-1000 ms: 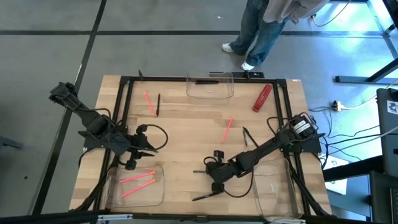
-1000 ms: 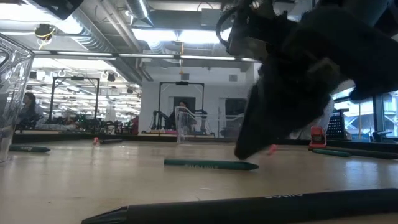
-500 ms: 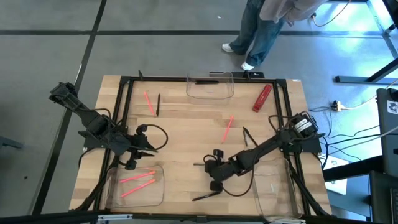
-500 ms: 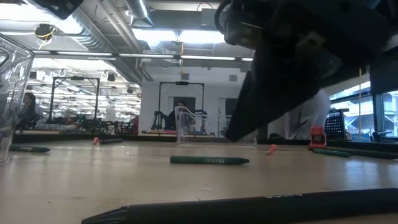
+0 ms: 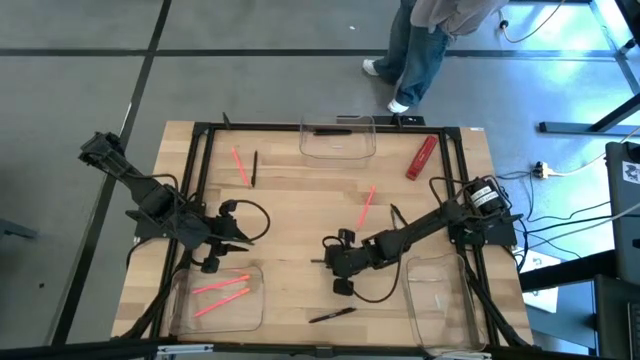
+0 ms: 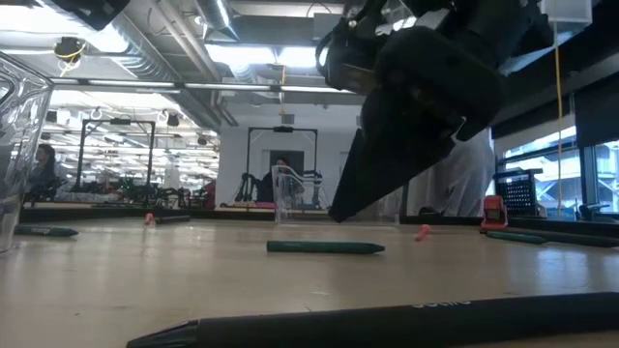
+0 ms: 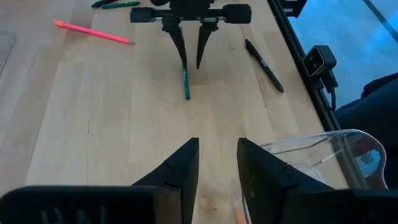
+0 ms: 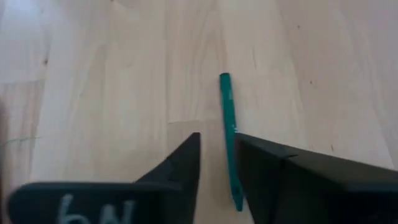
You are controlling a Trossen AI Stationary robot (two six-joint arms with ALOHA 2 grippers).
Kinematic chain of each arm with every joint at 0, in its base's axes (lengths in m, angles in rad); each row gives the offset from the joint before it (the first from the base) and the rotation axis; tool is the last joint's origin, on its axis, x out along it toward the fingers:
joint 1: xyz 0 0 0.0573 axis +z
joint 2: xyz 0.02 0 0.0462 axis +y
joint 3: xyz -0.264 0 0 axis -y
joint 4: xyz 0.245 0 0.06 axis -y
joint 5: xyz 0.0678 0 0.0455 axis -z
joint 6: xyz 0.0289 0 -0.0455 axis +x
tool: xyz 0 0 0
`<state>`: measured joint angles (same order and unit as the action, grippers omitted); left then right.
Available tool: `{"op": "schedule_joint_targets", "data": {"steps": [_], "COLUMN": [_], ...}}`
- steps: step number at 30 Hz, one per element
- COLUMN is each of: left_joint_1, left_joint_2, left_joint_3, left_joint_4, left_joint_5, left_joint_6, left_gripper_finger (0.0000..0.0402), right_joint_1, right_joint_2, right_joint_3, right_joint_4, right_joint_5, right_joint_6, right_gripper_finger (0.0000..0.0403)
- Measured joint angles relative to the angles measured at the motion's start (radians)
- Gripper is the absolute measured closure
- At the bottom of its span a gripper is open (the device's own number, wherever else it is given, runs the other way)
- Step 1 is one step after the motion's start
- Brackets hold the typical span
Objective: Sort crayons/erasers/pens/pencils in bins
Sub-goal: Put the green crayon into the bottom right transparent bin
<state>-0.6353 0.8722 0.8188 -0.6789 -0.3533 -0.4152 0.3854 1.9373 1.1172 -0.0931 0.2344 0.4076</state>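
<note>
- The green crayon (image 8: 229, 137) lies flat on the worktop (image 5: 300, 220), near the middle, just in front of the right gripper (image 5: 328, 256).
- The right gripper hangs over it with its two fingers a little apart. In the right wrist view the crayon runs down into the gap between them. Nothing is clamped yet.
- My guess at the step: getting ready to pick up this crayon.
- The next move calls for going down so one finger sits on each side of the crayon, then squeezing and lifting. It is thin and round, so it could roll away.
- The left gripper (image 5: 240, 236) waits near the left bin (image 5: 178, 300), fingers apart and holding nothing.
- Two pink sticks (image 5: 222, 292) already lie in the left bin. A black pen (image 5: 332, 314) lies close by on the worktop.
- Hard to see: from above, the right arm covers most of the crayon. I cannot tell if the fingertips touch the worktop.
</note>
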Motion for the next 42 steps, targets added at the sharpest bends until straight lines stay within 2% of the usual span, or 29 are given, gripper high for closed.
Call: {"op": "schedule_joint_targets", "data": {"steps": [5, 9, 33, 42], "left_joint_1": [0.000, 0.000, 0.000, 0.000], "left_joint_2": [0.000, 0.000, 0.000, 0.000], "left_joint_3": [0.000, 0.000, 0.000, 0.000], "left_joint_4": [0.000, 0.000, 0.000, 0.000], "left_joint_5": [0.000, 0.000, 0.000, 0.000], "left_joint_6": [0.000, 0.000, 0.000, 0.000], "left_gripper_finger": [0.0300, 0.0300, 0.0300, 0.0300], "right_joint_1": [-0.003, -0.003, -0.021, -0.041], "right_joint_2": [0.000, 0.002, 0.003, 0.001], "right_joint_3": [0.000, 0.000, -0.103, -0.126], "right_joint_4": [-0.011, -0.011, 0.048, 0.089], "right_joint_5": [0.000, 0.031, 0.033, -0.024], "right_joint_6": [-0.005, -0.050, -0.012, 0.033], "right_gripper_finger": [0.0244, 0.0227, 0.0242, 0.0242]}}
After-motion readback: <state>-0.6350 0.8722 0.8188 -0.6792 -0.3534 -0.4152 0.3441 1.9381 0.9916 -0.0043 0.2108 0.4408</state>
